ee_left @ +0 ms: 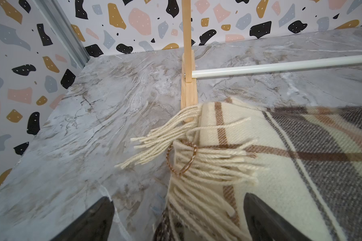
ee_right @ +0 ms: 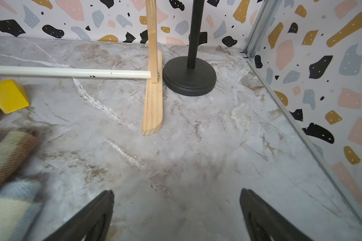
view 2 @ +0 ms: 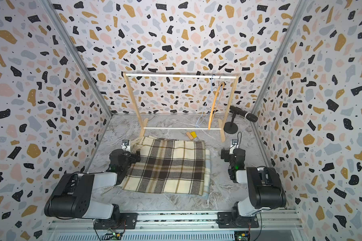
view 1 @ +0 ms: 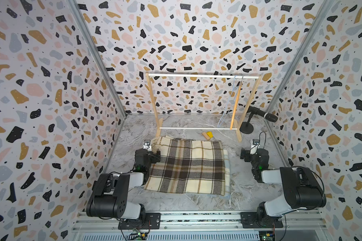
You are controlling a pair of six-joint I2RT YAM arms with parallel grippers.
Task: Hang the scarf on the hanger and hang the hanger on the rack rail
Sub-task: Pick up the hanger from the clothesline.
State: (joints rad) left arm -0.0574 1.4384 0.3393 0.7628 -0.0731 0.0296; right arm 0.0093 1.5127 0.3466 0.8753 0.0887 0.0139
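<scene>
Showing, in both top views, a wooden rack standing toward the far end of a marble tabletop.

Hanging from the rack's top rail, near its right-arm end: a bare wooden hanger, turned edge-on and reaching down to the rack's lower rail, with a thin blue wire hanger just beside it toward the rack's middle.

Lying flat just in front of the rack's lower rail, well apart from the hanger: the plaid scarf, folded into a rectangle of cream, brown and grey.

Spilling across the tip of the rack's left-arm-end foot, in the left wrist view: the scarf's cream fringe.

Straddling that fringed corner, short of the rack's foot: the left gripper, jaws standing wide apart, one finger over cloth and one over bare marble, gripping nothing.

Pointing toward the rack's other foot: the right gripper, jaws likewise spread wide over bare tabletop, with the scarf's folded edge lying off to one side.

Sitting just in front of the lower rail, near that foot: a yellow block touching a plain wooden block.

Standing just beside the outer face of the same foot: a black microphone stand.
</scene>
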